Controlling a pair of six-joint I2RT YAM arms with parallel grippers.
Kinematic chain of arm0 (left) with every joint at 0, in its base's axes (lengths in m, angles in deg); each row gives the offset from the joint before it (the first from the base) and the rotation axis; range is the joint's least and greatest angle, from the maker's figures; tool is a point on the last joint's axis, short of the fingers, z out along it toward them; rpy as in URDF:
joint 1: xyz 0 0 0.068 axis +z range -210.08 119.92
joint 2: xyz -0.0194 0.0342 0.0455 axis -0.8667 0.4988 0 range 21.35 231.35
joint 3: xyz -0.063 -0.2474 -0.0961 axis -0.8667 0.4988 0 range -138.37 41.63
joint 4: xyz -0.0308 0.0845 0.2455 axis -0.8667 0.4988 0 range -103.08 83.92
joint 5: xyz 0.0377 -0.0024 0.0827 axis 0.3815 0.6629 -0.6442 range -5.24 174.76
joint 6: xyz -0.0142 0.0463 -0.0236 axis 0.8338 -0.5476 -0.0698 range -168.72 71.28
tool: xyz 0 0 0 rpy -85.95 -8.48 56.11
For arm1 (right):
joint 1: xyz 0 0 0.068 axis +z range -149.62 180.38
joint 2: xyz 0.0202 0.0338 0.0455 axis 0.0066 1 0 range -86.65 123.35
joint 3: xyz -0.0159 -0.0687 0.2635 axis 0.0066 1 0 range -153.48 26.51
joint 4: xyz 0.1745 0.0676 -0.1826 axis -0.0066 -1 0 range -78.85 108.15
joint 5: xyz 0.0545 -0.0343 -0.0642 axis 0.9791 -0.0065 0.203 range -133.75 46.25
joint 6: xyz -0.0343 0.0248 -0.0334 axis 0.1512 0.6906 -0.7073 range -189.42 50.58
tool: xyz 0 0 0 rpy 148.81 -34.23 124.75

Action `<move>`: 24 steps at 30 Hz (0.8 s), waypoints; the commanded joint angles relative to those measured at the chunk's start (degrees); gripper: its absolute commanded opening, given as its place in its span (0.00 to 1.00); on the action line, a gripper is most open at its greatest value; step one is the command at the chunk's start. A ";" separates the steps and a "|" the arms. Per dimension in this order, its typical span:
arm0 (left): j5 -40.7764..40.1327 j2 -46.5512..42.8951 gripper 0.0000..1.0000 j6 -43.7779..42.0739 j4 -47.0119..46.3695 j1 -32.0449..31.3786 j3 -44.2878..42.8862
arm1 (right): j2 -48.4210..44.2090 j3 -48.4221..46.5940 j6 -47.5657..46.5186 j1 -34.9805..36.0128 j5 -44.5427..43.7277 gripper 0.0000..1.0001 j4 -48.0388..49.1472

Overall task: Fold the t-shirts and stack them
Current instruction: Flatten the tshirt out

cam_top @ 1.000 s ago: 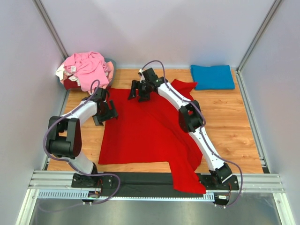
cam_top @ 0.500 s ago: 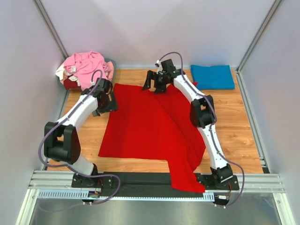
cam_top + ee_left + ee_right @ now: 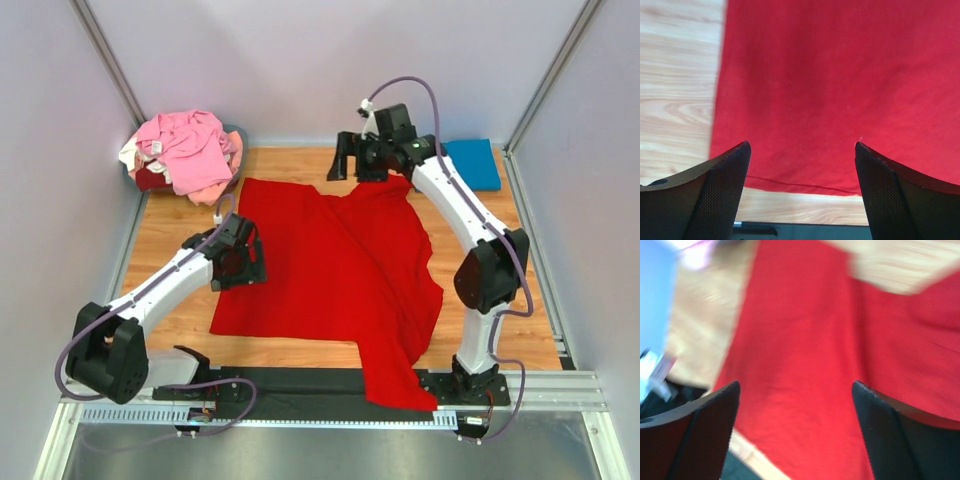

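A bright red t-shirt (image 3: 330,265) lies spread on the wooden table, with one part hanging over the near edge. My left gripper (image 3: 243,266) is open and empty, hovering over the shirt's left edge; the left wrist view shows red cloth (image 3: 830,90) and its hem between my open fingers (image 3: 725,185). My right gripper (image 3: 356,166) is open and empty above the shirt's far edge; its wrist view is blurred, with red cloth (image 3: 805,355) below. A folded blue t-shirt (image 3: 474,163) lies at the back right, partly behind the right arm. Pink and cream shirts (image 3: 185,148) are piled at the back left.
The pink pile sits on a grey basket (image 3: 238,135) in the back left corner. Grey walls enclose the table on three sides. A black and metal rail (image 3: 300,385) runs along the near edge, by the arm bases.
My right gripper has moved right and back, from over the shirt's upper middle to its far edge. My left gripper has moved nearer along the shirt's left edge. Both stay open.
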 commanded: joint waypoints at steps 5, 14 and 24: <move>3.08 3.22 0.90 -0.08 -14.05 -5.80 2.08 | 6.24 1.36 -2.39 -9.56 -24.43 0.84 -6.48; 6.24 10.53 0.89 -1.57 -17.40 -6.68 0.23 | 26.11 -20.98 -2.21 -11.42 -27.34 0.76 -11.68; 8.09 10.62 0.88 -4.39 -16.52 -6.68 -0.74 | 38.32 -29.50 0.86 -11.42 -25.95 0.68 -7.46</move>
